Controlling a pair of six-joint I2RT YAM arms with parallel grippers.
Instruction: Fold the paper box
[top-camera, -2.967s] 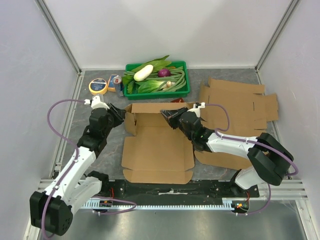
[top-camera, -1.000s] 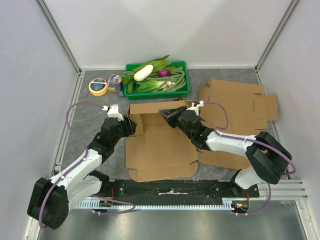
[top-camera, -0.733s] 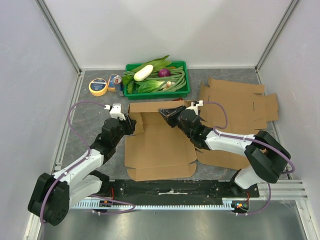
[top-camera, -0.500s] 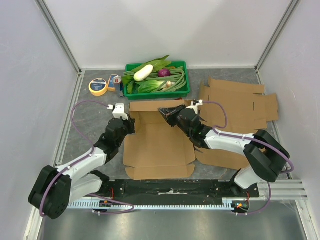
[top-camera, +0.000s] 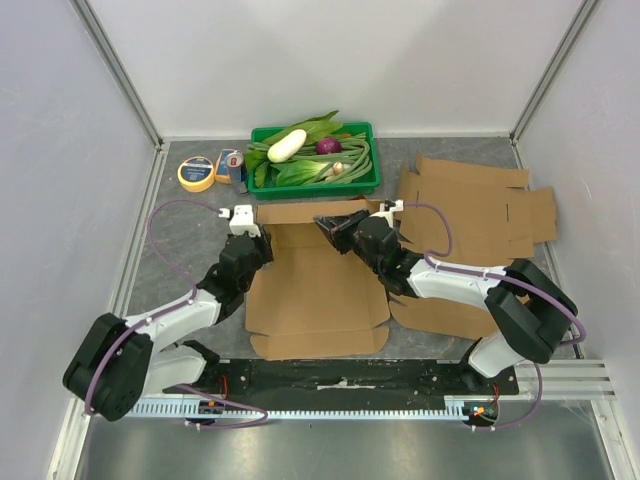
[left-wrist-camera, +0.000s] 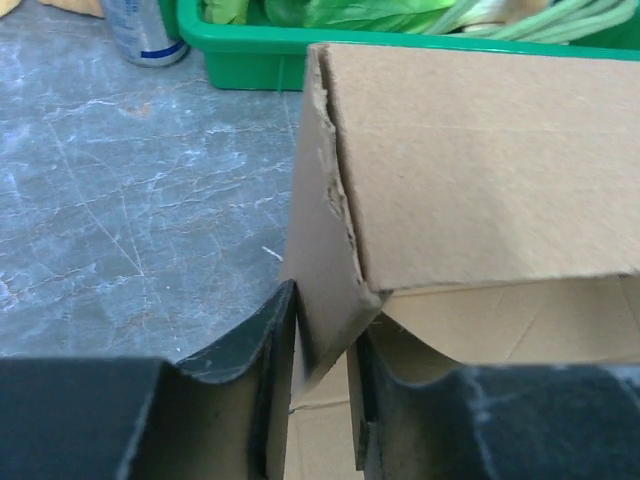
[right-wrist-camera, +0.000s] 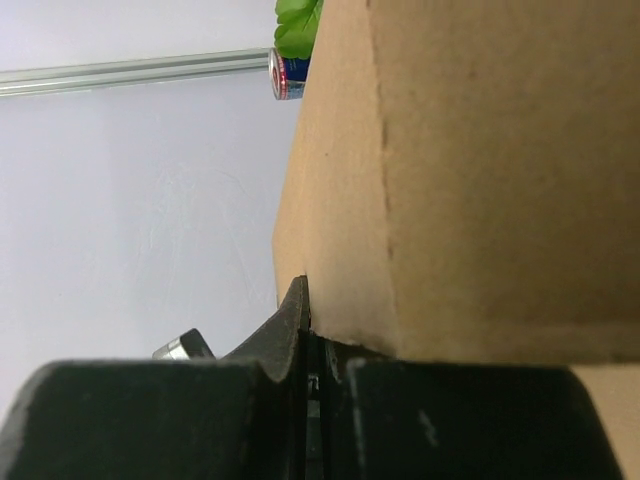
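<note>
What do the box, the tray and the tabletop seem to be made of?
Box: matte brown cardboard, its torn edge showing fibres. Tray: probably plastic, smooth uniform green. Tabletop: grey with pale veins, stone or a stone-look laminate; cannot tell which.

Matt brown cardboard box (left-wrist-camera: 480, 170), glossy green plastic tray (left-wrist-camera: 240, 62), marbled grey table (left-wrist-camera: 120, 220).
</note>
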